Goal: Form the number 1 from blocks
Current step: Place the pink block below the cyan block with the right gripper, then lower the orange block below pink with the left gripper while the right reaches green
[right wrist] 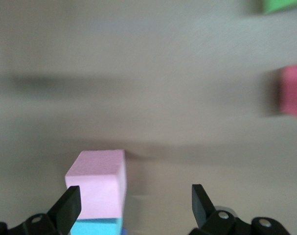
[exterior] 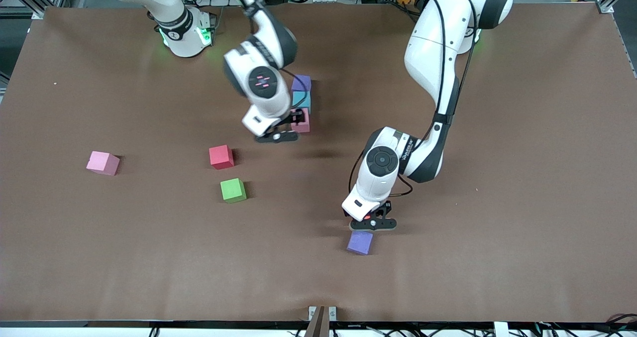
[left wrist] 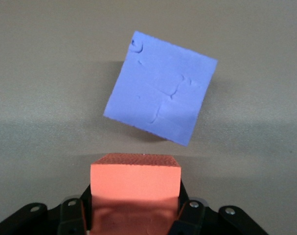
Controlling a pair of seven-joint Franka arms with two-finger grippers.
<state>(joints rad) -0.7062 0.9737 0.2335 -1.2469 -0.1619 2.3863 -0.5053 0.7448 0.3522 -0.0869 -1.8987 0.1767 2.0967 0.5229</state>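
column started mid-tabletop point(exterior: 497, 202): purple block point(exterior: 301, 82), light blue block point(exterior: 301, 99), pink block point(exterior: 301, 121) touching in line toward front camera, likely stem of the 1. right tool point(exterior: 284, 130) high near pink block, fingers point(right wrist: 69, 204) spread wide, gripping nothing; block sits well below both fingers, so looks released. left tool point(exterior: 373, 223) clamped on orange block point(left wrist: 135, 182), low beside loose purple block point(exterior: 360, 242). loose pink block point(exterior: 103, 163), red block point(exterior: 221, 156), green block point(exterior: 233, 189) lie apart toward right arm's end, unplaced.
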